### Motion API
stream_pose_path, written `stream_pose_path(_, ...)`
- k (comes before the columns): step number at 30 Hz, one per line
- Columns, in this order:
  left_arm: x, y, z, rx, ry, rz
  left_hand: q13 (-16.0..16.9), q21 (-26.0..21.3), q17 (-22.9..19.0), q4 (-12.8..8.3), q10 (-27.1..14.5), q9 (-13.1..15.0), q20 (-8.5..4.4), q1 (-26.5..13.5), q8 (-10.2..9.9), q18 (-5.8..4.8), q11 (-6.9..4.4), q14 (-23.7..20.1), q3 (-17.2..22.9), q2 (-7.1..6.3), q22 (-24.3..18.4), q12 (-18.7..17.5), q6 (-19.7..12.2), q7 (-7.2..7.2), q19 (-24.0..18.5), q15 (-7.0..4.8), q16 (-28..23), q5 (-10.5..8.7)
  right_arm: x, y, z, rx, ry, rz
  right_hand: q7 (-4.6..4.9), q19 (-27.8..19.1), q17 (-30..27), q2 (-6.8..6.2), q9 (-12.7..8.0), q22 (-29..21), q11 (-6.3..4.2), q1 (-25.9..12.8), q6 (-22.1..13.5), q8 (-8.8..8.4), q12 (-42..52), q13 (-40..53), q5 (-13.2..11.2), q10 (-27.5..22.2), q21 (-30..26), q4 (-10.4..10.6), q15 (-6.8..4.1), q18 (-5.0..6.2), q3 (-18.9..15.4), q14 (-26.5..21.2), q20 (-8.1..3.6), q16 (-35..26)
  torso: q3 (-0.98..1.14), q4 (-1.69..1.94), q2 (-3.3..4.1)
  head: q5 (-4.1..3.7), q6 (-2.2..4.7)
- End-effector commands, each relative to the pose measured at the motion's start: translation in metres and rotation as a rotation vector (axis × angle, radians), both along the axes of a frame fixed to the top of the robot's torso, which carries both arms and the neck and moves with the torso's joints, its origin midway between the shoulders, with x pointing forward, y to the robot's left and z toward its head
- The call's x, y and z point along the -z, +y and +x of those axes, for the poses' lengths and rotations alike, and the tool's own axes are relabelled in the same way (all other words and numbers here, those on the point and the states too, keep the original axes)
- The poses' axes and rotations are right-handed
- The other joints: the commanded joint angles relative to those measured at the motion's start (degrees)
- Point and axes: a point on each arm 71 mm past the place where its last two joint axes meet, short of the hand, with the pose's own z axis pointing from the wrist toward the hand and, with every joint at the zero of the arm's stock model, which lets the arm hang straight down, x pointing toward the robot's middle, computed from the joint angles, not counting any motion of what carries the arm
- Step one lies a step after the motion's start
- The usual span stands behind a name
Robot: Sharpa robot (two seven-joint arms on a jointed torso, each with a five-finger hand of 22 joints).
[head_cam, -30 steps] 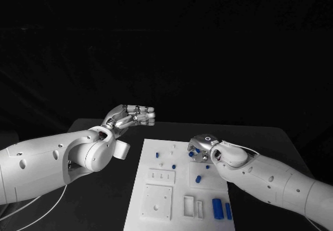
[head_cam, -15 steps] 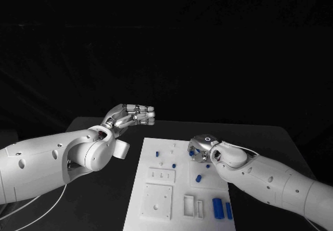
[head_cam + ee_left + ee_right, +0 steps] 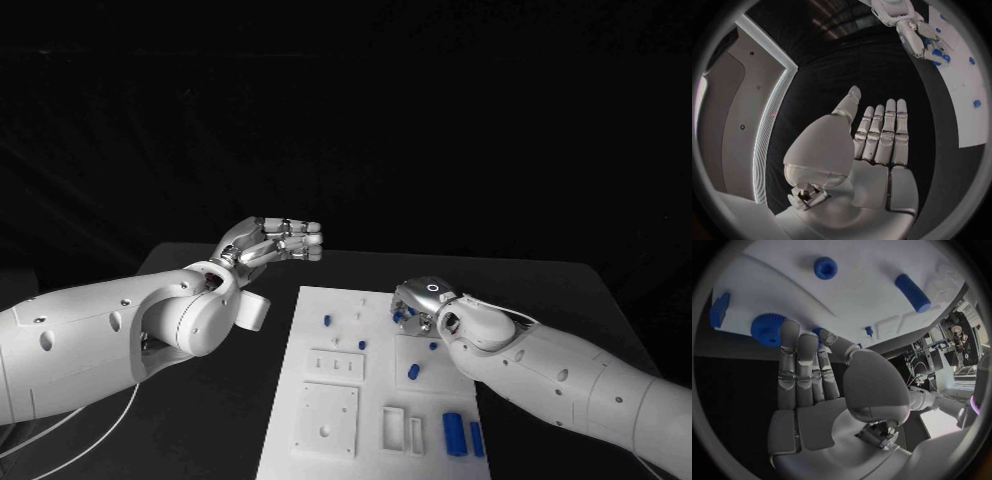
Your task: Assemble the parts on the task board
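The white task board (image 3: 329,402) lies mid-table with several blue parts on it: small pieces (image 3: 327,321), a short cylinder (image 3: 413,371) and two long bars (image 3: 453,432) near the front. My right hand (image 3: 421,303) hovers low over the board's far right part. In the right wrist view its straight fingers (image 3: 797,365) reach a blue knurled disc (image 3: 767,330), and the hand is closing on a small blue part between thumb and fingers. A blue ring (image 3: 825,267) and a blue cylinder (image 3: 912,292) lie beyond it. My left hand (image 3: 283,240) is raised left of the board, its fingers (image 3: 882,127) extended and empty.
White recessed blocks (image 3: 336,366) and slots (image 3: 392,425) sit on the board's near half. The black table (image 3: 577,290) extends on both sides of the board. The left wrist view looks across at the right hand (image 3: 918,37) and the board's edge (image 3: 967,115).
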Motion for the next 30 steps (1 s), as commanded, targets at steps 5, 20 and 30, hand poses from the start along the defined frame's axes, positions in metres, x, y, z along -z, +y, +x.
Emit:
stream_pose_path(5,-0.002,-0.002,0.0,0.018,-0.009,-0.003,0.04,-0.36,-0.09,0.45,-0.38,-0.07,-0.07,-0.2,-0.31,0.99,0.01,0.22,-0.03,-0.17,0.05,0.0,-0.51,-0.02,0.42,-0.09,-0.2,-0.2,-0.009,0.002,-0.002,0.005,-0.104,0.038,-0.36,-0.7,-0.01,0.66,0.14,2.26,-0.58,0.55,1.61,0.07,0.39,0.18,-0.19,2.15,0.68,0.05,-1.05,-0.35,0.4,-0.09,-0.95,0.16,0.0,0.0,0.15,0.15,0.45)
stream_pose_path(20,-0.002,-0.005,0.002,0.017,-0.011,-0.002,0.04,-0.58,-0.09,0.47,-0.43,-0.08,-0.07,-0.15,-0.33,0.98,0.03,0.21,-0.07,-0.19,0.06,0.0,-0.82,0.02,0.55,-0.08,-0.2,-0.22,-0.015,0.025,0.0,0.027,-0.152,0.078,-0.42,-0.15,-0.43,0.64,0.13,5.83,-0.62,0.4,1.84,0.07,0.4,0.16,-0.23,2.14,-1.5,0.16,-1.11,-0.44,0.3,-0.01,-1.04,0.17,-0.07,0.2,0.32,0.41,1.16)
stream_pose_path(30,-0.002,-0.009,0.003,0.023,-0.012,-0.002,0.04,-0.58,-0.09,0.47,-0.43,-0.08,-0.07,-0.15,-0.33,0.98,0.03,0.21,-0.07,-0.19,0.06,0.0,-0.82,0.02,0.55,-0.08,-0.2,-0.22,-0.015,0.037,0.004,0.036,-0.162,0.08,-0.41,0.23,-0.61,0.61,0.14,7.25,-0.61,0.4,1.86,0.08,0.4,0.15,-0.23,2.09,-2.69,0.1,-1.15,-0.49,0.29,-0.03,-1.08,0.2,-0.21,0.51,0.53,0.74,1.22)
